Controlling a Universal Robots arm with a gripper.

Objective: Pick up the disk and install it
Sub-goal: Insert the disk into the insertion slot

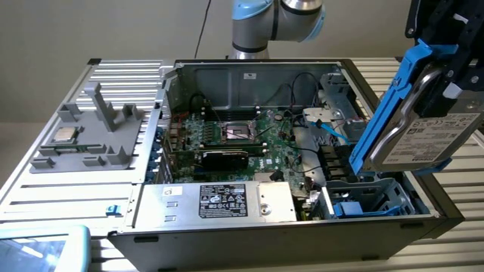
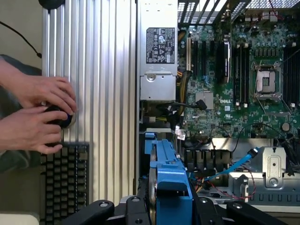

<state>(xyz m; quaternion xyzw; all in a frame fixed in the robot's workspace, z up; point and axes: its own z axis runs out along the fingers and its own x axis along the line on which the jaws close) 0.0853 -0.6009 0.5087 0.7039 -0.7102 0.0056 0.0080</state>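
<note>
One disk (image 1: pixel 427 139), silver in its blue frame, hangs tilted on edge, clamped in the end effector (image 1: pixel 445 90), above the drive cage (image 1: pixel 378 195) at the corner of the open computer case (image 1: pixel 250 85), while the green motherboard (image 1: pixel 242 136) lies lower and well off to one side.

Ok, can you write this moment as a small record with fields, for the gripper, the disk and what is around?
gripper state: gripper shut on the disk
disk pose: on edge, tilted, lifted over the drive cage, not yet inside
computer case: open, motherboard exposed
processor chip: on the grey fixture, exterior view's left
person: hands on a small black object on the ribbed table
</note>
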